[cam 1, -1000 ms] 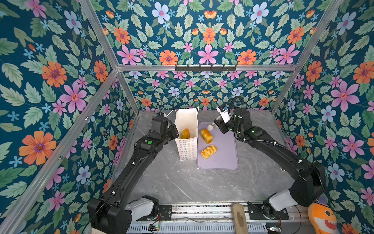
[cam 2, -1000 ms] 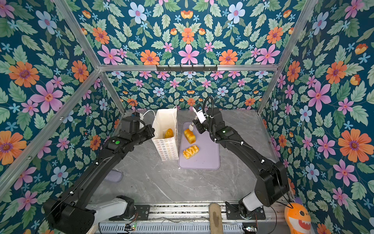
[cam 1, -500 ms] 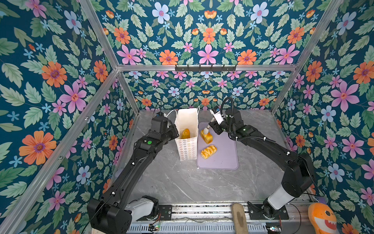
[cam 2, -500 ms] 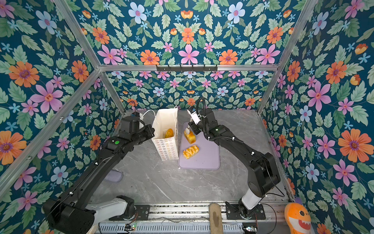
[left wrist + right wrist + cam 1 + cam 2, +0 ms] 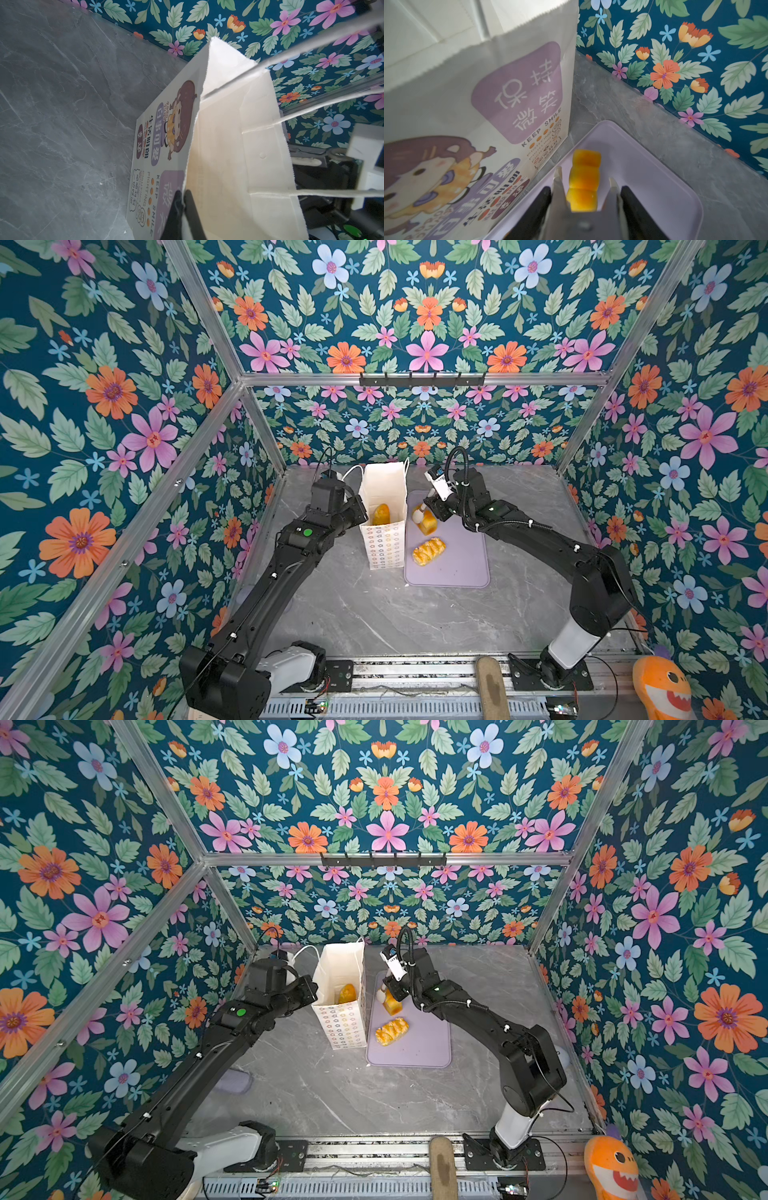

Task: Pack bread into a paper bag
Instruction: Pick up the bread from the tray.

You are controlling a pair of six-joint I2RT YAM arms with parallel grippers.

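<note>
Serrated rim of paper bag point(image 5: 224, 145) pinched by left gripper point(image 5: 184, 198); right gripper point(image 5: 584, 182) jaws parted above blocky golden loaf point(image 5: 584, 166) on smooth lilac tray point(image 5: 654, 166)

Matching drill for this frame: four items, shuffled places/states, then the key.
Items
1. blocky loaf
2. braided roll
3. golden bun
4. left gripper

Places/states
A. inside the paper bag
B. shut on the paper bag's rim
C. below the open right gripper
D. on the purple tray, away from both grippers

Pairs: 1-C, 2-D, 3-A, 4-B
</note>
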